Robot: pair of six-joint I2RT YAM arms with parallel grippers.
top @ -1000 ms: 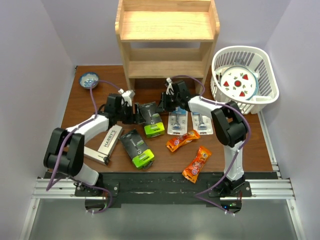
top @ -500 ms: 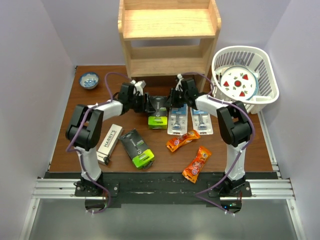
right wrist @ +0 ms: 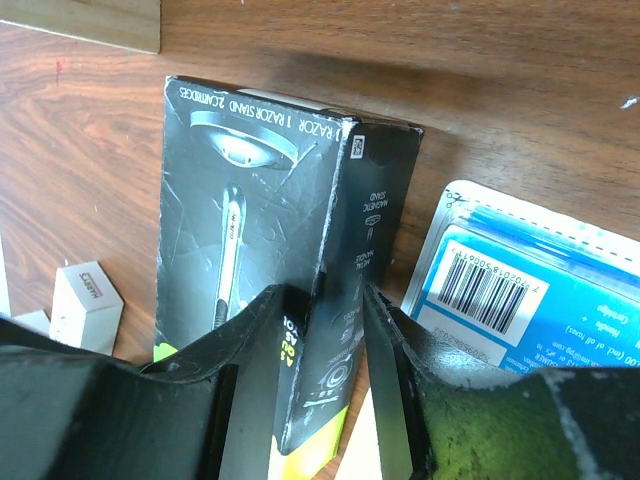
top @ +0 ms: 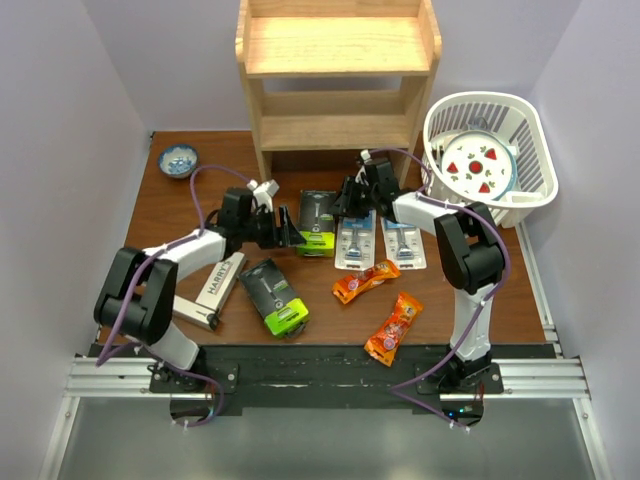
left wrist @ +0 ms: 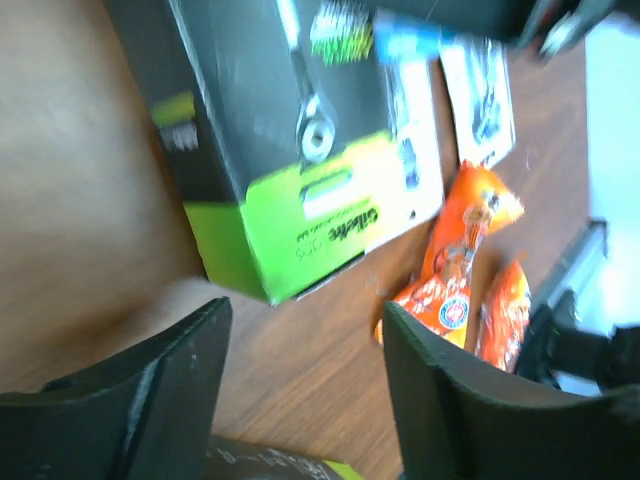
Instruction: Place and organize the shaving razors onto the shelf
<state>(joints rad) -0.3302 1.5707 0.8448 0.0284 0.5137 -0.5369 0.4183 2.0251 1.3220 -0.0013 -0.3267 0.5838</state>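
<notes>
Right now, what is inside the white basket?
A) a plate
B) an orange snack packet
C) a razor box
A: a plate with red shapes on it lies in the basket, and the boxes and packets are on the table.

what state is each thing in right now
left gripper, open
right gripper, grip unclear
black box with lime-green end, between right fingers
second black lime-ended box, flat on table
long harry's box, flat on table
two clear blister cards, flat on table
light wooden shelf, boards bare
</notes>
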